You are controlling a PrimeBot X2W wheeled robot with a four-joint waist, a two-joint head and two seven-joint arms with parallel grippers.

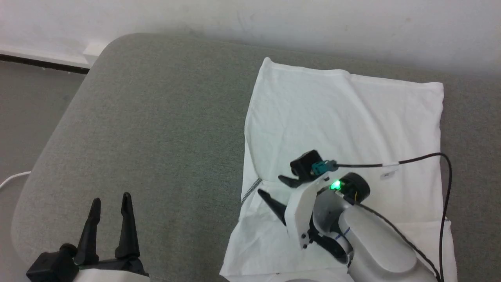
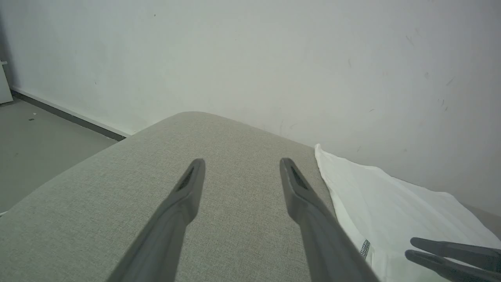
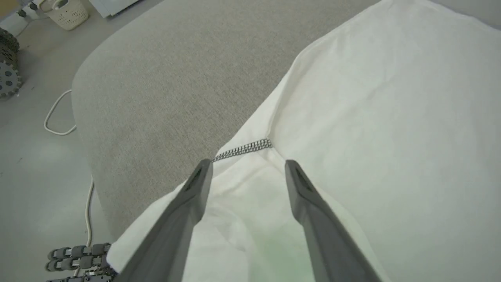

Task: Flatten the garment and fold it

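While the white garment [image 1: 344, 117] lies folded to a rough rectangle on the right half of the grey cushion [image 1: 156, 117], both claws are empty.
Thin, soft, faintly creased cloth; zigzag stitching [image 1: 250, 190] peeks from its left edge, where the right claw [image 1: 270, 185], fingers spread, hangs, likely to tidy the layers; the left claw [image 1: 110, 197], also spread, sits near left over coarse woven upholstery.

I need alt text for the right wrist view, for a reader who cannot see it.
The right gripper, fingers open, points at a white garment near its short zigzag seam, on a grey cushioned surface. A white cable lies on the floor at the left.
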